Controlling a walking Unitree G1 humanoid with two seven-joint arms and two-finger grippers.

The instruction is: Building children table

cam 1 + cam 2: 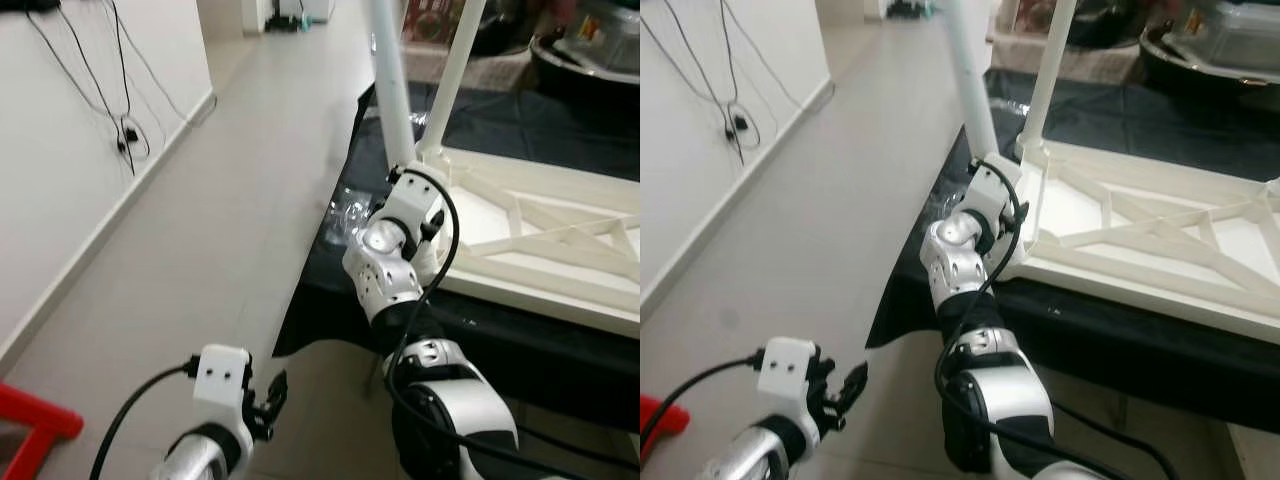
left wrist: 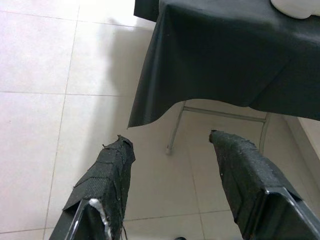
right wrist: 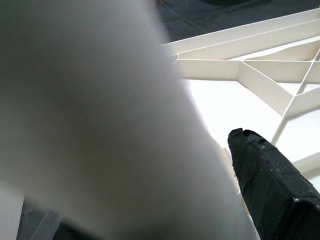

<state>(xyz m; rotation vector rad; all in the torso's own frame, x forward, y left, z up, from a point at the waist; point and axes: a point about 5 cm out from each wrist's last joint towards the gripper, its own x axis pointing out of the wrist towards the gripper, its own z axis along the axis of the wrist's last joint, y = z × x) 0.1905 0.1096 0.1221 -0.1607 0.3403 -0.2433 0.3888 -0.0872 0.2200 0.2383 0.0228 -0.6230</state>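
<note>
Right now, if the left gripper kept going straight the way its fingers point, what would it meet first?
Probably the tiled floor. The left gripper, fingers apart, points down toward bare tiles just short of the black cloth's hanging edge and a metal leg beneath it, though depth is unclear.

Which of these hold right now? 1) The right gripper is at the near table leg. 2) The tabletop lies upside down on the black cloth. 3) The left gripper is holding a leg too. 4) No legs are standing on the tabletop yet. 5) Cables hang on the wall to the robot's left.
1) True: the right gripper is at the base of the near white leg, by the tabletop's corner.
2) True: the white tabletop shows its ribbed underside, resting on the black cloth.
3) False: the left gripper is open and empty, low over the floor.
4) False: two legs stand upright, the second leg just behind the first.
5) True: black cables hang there.
</note>
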